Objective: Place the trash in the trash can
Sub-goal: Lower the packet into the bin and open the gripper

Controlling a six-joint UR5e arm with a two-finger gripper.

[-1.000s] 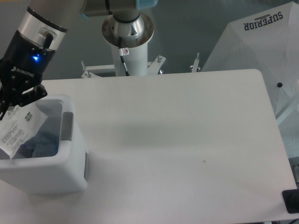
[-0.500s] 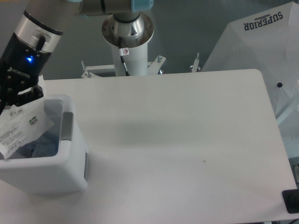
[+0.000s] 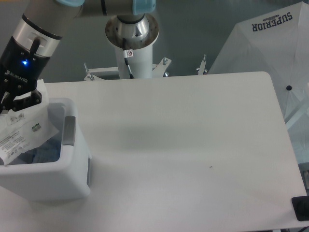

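The trash can (image 3: 58, 179), a pale grey-white bin with a darker grey panel (image 3: 70, 129), stands at the table's front left. My gripper (image 3: 18, 100) hangs over its far left rim. It is shut on the clear wrinkly plastic bag (image 3: 24, 135) with white printed labels. The bag spreads across the bin's opening, and one corner (image 3: 40, 86) sticks up beside a finger. A bluish shape (image 3: 46, 149) shows dimly inside the bin under the bag, likely the bottle. Its cap is hidden.
The white table (image 3: 183, 145) stretches to the right of the bin. The arm's base column (image 3: 133, 43) stands behind the far edge. A white umbrella-like cover (image 3: 270, 43) is at the right. A dark object (image 3: 301, 209) sits at the front right corner.
My gripper has shifted slightly down and to the left over the bin. The bag has gone from hanging narrow to lying spread out across the opening.
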